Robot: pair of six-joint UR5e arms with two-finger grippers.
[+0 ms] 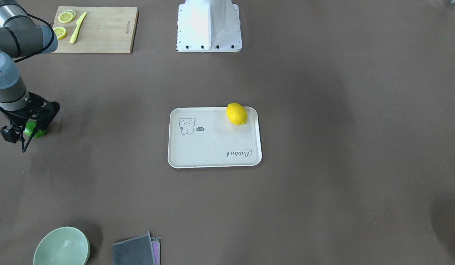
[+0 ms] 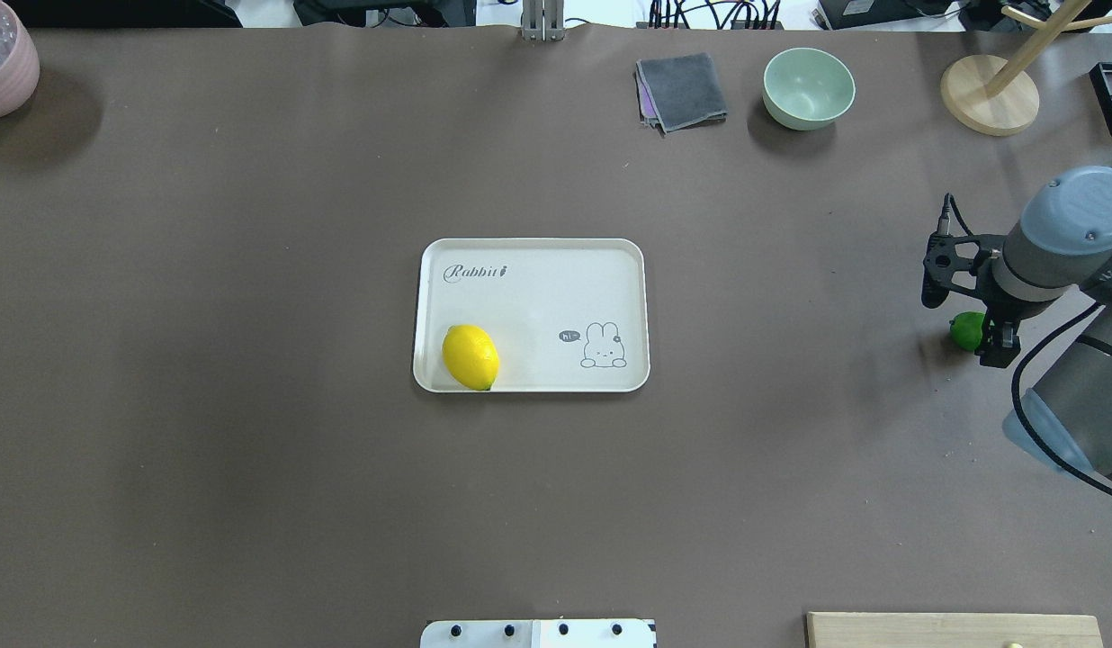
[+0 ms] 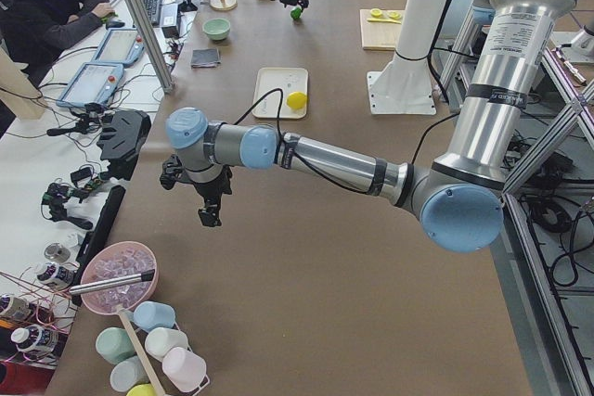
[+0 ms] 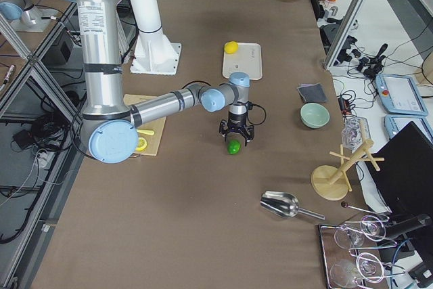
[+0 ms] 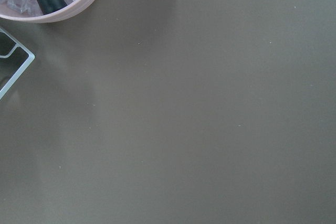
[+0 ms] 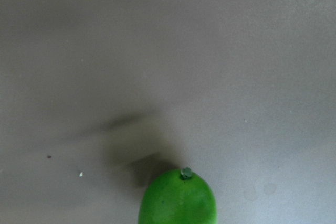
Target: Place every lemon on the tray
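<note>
Our right gripper (image 4: 236, 135) is hanging with its jaws spread just above the green lemon (image 2: 966, 331), which is lying on the table (image 2: 250, 468) well to the right of the tray (image 2: 538, 297). We are judging the job half done: the yellow lemon (image 2: 470, 357) is sitting in the tray's near left corner, while the green one is waiting. Bare table is lying between fruit and tray, and the bowl (image 2: 808, 87) and cloth (image 2: 682, 90) are sitting off that path. Our left gripper (image 3: 210, 215) is hanging open, well above the table.
</note>
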